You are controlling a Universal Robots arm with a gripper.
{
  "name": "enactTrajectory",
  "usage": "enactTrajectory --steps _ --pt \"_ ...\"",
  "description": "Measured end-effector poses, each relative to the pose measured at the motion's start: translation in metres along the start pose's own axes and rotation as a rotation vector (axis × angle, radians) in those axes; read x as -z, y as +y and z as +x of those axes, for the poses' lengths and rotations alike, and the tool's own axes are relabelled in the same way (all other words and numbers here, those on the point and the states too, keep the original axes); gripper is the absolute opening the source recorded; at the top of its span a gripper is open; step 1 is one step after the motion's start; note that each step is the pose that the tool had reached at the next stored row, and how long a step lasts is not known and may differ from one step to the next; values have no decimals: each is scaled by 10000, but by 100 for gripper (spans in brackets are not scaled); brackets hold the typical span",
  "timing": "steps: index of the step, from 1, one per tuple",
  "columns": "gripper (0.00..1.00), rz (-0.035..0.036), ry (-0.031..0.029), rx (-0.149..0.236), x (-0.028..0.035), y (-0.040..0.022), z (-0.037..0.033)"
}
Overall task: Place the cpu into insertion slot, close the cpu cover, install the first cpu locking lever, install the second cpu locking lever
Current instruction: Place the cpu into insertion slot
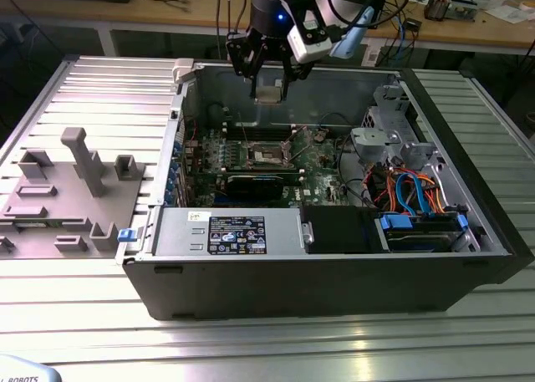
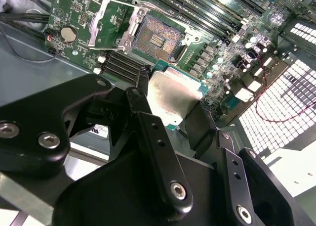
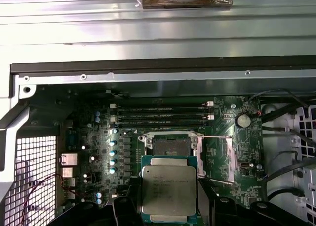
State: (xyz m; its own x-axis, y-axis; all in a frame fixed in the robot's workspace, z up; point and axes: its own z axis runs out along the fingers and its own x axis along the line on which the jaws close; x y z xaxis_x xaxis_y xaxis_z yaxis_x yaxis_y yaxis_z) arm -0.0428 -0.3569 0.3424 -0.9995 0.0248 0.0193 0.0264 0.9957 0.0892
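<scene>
Cpu (image 3: 169, 192) hangs clamped by two opposite edges between the black fingers (image 2: 144, 87) of the gripper (image 1: 269, 86), its dull silver top level. The jaws are about half open on it. It is held above the motherboard (image 1: 322, 152) inside the open computer case (image 1: 334, 286), clear of the socket (image 3: 171, 145). The cpu cover (image 2: 129, 34) stands tilted up beside the socket, whose contact field lies exposed.
</scene>
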Motion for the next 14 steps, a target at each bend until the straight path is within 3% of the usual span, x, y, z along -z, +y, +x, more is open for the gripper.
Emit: enactTrajectory --steps 14 --pt "54 0 1 -1 -31 -3 2"
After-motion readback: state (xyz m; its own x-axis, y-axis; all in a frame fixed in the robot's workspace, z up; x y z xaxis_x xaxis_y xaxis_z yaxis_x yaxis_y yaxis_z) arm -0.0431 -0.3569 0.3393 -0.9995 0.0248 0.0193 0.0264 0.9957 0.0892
